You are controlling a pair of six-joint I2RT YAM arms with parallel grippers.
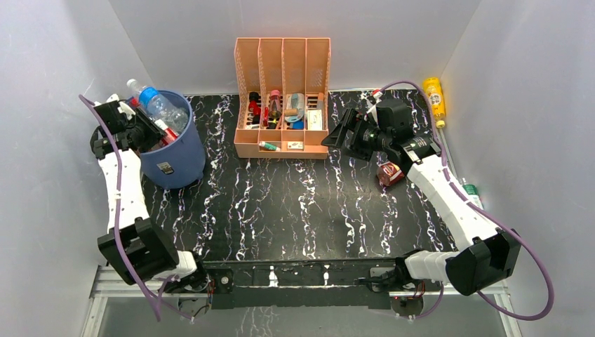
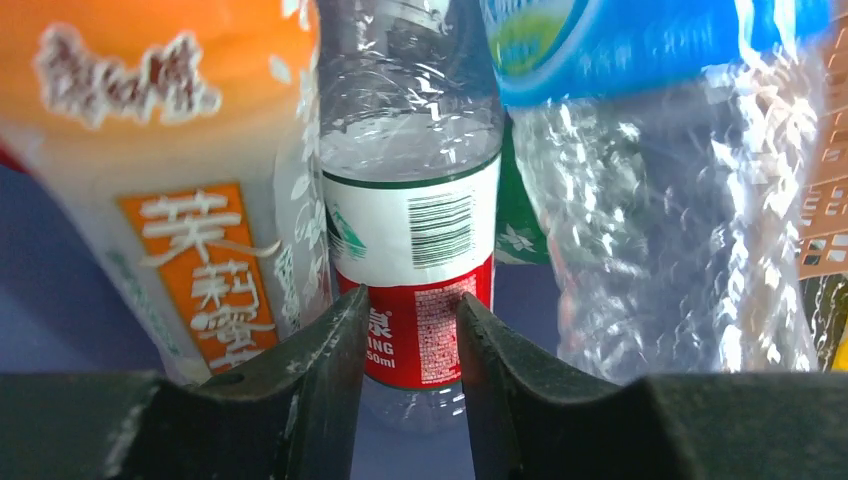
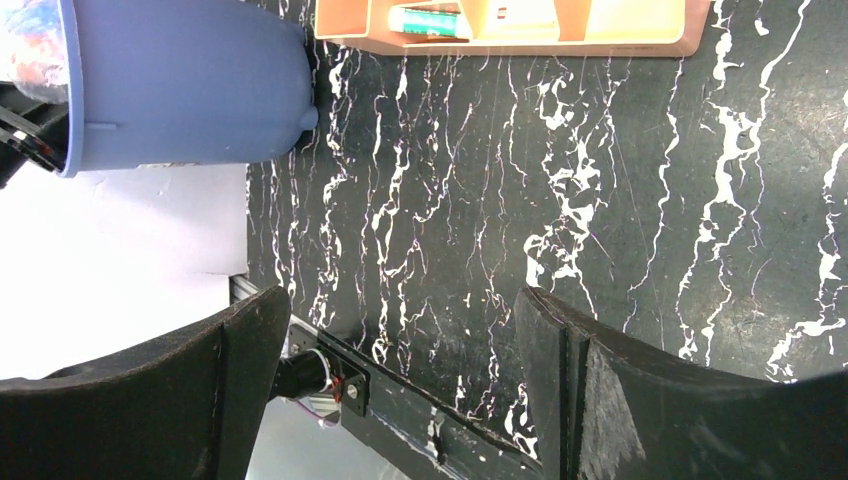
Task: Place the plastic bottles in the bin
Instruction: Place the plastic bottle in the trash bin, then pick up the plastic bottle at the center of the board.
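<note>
Marbled table [image 1: 295,210], bin [image 1: 179,161] far left. Left gripper [image 2: 410,300] nearly closed, empty, facing binned bottles [image 2: 410,220]; right gripper [image 3: 400,300] wide, empty. Advise withdrawing straight up.

Glossy black marble-veined table [image 1: 295,203], smooth blue plastic bin [image 1: 186,151], crinkled clear plastic bottles [image 2: 660,230]

Both arms are the same build: the left arm [image 1: 123,196] and right arm [image 1: 449,196] have white boxy link shells with chunky black joint housings, and a loose purple cable [image 1: 544,270] trails off each one. The left gripper [image 2: 410,300] and right gripper [image 3: 400,300] have thick matte black plastic fingers, kinda scuffed along the edges. There's a bit of red wiring [image 3: 345,388] near the base mount.
</note>
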